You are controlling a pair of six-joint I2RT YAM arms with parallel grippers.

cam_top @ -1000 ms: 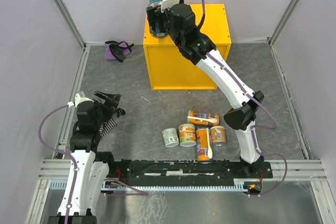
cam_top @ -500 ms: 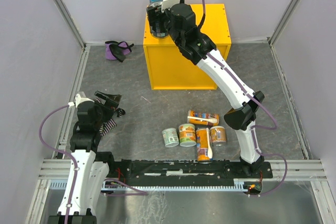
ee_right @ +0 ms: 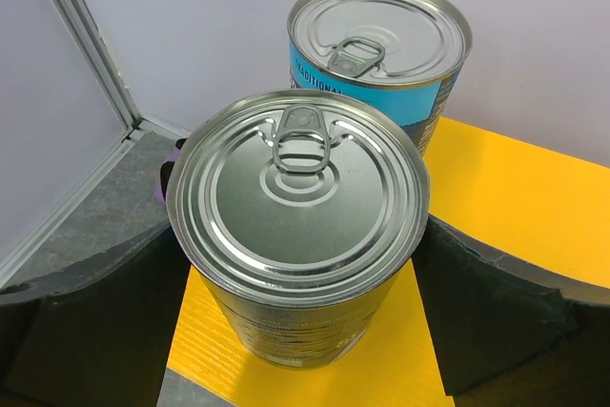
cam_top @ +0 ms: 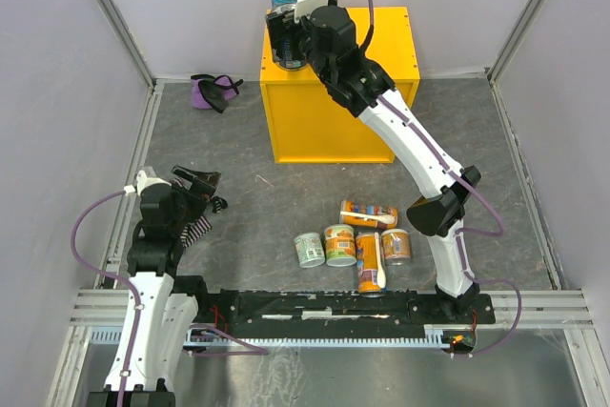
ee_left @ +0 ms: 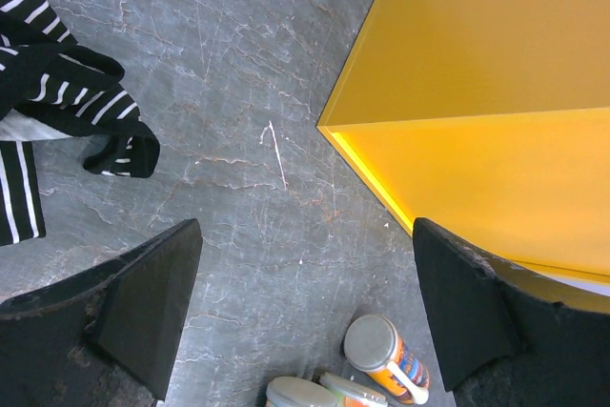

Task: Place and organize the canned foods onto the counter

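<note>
Two blue-labelled cans stand upright on the far left corner of the counter (ee_right: pixel 515 197). The far can (ee_right: pixel 379 40) is at the back edge, and the near can (ee_right: pixel 300 207) is just in front of it, at the very corner. The right gripper (ee_right: pixel 305 264) has its jaws wide on both sides of the near can. I cannot tell whether they press it or are already free of it.

Five cans wait on the floor in front of the counter, well apart from it: a pale-green can (cam_top: pixel 309 249), a short orange can (cam_top: pixel 339 245), two tall orange cans with spoons (cam_top: pixel 370 262) and one more short can (cam_top: pixel 396 246). So, by my judgement, about one third is done.

The left gripper (ee_left: pixel 307 235) hangs wide open and empty over the floor, near the striped cloth (ee_left: pixel 57 92).
</note>
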